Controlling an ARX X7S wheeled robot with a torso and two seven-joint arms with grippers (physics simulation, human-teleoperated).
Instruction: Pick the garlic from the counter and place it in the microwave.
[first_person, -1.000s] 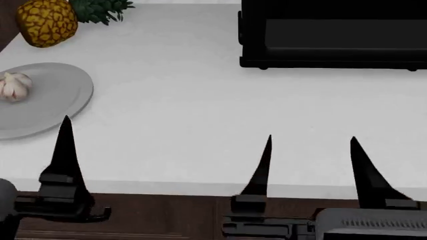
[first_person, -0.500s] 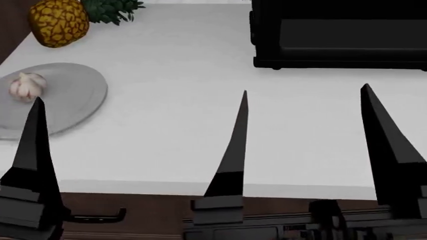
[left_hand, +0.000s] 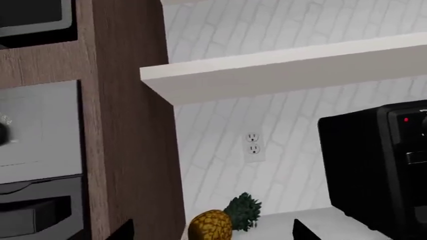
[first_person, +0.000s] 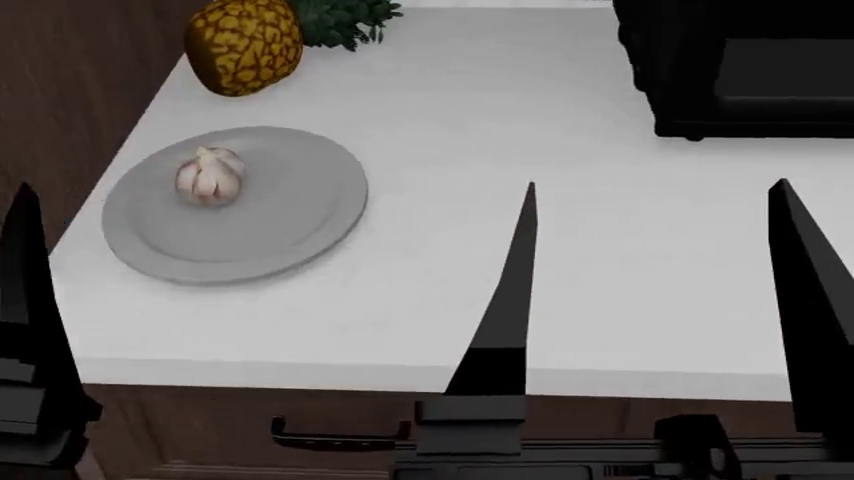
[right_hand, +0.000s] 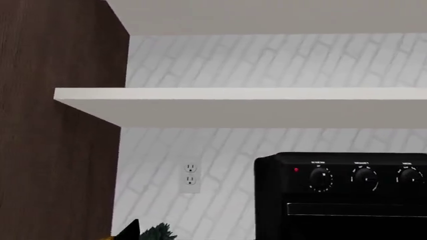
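The garlic (first_person: 210, 176), a small whitish bulb with pinkish streaks, lies on a round grey plate (first_person: 300, 215) at the left of the off-white counter (first_person: 534, 130). The black microwave (first_person: 734, 70) stands at the back right and also shows in the right wrist view (right_hand: 340, 200) with its door shut. My right gripper (first_person: 655, 190) is open and empty over the counter's front, well right of the garlic. Only one finger (first_person: 24, 280) of my left gripper shows in the head view, front-left of the plate. In the left wrist view the left gripper (left_hand: 212, 231) is open and empty.
A pineapple (first_person: 243, 45) lies at the back left behind the plate. A tall dark wood cabinet (left_hand: 127, 150) bounds the counter's left end. A white shelf (right_hand: 253, 105) hangs above the microwave, with a wall outlet (right_hand: 191, 177) below it. A drawer handle (first_person: 334, 432) sits under the counter's front edge.
The head view has swung left, so the plate, garlic and pineapple sit further right in frame and the microwave has slid to the right edge. Both grippers stay open.
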